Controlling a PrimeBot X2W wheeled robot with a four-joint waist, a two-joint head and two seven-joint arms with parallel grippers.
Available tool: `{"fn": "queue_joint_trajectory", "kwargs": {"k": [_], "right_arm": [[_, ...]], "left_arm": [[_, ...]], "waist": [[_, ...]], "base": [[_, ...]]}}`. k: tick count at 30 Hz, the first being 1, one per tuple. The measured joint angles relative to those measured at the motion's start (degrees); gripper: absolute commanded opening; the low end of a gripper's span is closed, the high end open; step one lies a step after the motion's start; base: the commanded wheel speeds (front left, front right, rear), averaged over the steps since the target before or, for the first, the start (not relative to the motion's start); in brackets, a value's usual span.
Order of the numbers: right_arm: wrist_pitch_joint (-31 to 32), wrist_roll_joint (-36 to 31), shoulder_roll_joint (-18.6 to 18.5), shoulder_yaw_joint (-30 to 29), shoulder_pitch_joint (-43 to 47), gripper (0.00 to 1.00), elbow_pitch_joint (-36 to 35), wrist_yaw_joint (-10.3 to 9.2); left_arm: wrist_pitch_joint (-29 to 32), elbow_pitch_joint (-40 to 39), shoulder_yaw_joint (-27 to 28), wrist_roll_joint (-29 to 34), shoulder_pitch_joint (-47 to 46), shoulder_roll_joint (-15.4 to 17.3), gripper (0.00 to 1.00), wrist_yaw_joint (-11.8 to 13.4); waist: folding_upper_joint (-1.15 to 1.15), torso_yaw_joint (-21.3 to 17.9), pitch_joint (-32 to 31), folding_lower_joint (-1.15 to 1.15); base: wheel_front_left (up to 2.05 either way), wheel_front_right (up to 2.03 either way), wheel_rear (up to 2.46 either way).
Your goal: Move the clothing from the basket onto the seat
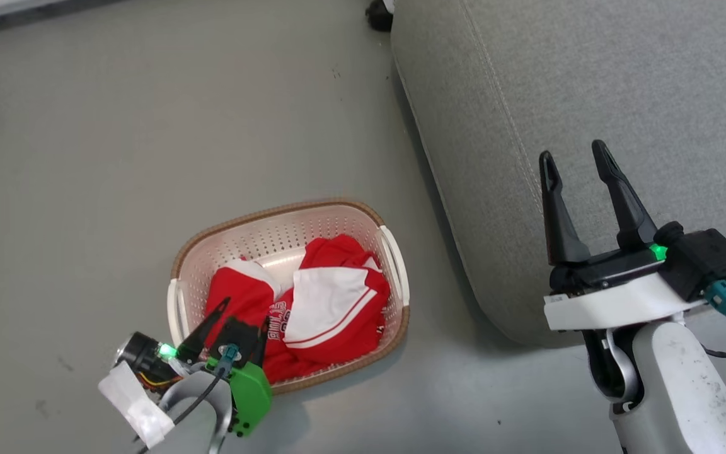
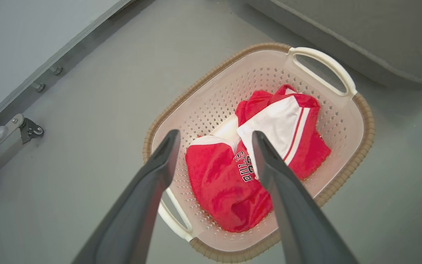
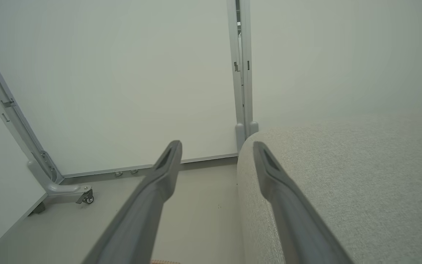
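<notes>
The clothing [image 1: 319, 302] is a red and white bundle with dark lettering, lying crumpled inside the cream basket [image 1: 275, 211] on the floor. My left gripper [image 1: 246, 315] hangs open just above the basket's near end, empty. In the left wrist view the left gripper [image 2: 215, 135] frames the clothing [image 2: 225, 172] inside the basket [image 2: 365, 117], apart from it. The grey seat [image 1: 590, 75] fills the upper right. My right gripper [image 1: 572, 151] stands open and empty over the seat's front edge. In the right wrist view the right gripper [image 3: 216, 143] straddles the seat [image 3: 343, 165] corner.
Grey floor surrounds the basket. The seat's rounded edge [image 2: 361, 33] lies close to the basket's far handle. White wall panels stand beyond on castered feet [image 3: 82, 194], one foot [image 2: 28, 128] to the basket's side. A dark caster [image 1: 379, 16] sits by the seat's far corner.
</notes>
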Motion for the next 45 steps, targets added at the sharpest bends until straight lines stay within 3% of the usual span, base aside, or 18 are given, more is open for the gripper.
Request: {"fn": "queue_joint_trajectory", "kwargs": {"k": [8,12,23,32,45], "right_arm": [[0.0,1.4,1.7,0.9,-3.7,1.00,0.0,0.00],[0.0,2.0,2.4,1.9,-5.4,1.00,0.3,0.00],[0.0,8.8,2.8,4.4,-8.4,1.00,-1.2,0.00],[0.0,12.2,2.7,5.4,-8.2,1.00,-2.4,0.00],[0.0,13.7,2.8,5.9,-8.5,1.00,-5.1,0.00]], "left_arm": [[1.6,15.0,-5.7,6.4,-14.1,3.0,1.00,-1.0],[5.6,19.0,-8.9,8.8,-18.7,4.3,1.00,-3.2],[15.1,21.4,-12.5,11.0,-25.8,7.5,1.00,-6.3],[20.5,21.7,-15.4,11.8,-27.5,9.8,1.00,-7.2],[33.7,21.9,-17.7,11.6,-32.4,11.6,1.00,-7.6]], "waist": [[0.00,-3.1,10.5,0.00],[0.00,-4.8,15.5,0.00],[0.00,-10.4,25.1,0.01],[0.00,-15.2,29.2,0.00],[0.00,-17.7,34.0,0.00]], "base": [[0.00,0.00,0.00],[0.00,0.00,0.00],[0.00,0.00,0.00],[0.00,0.00,0.00],[0.00,0.00,0.00]]}}
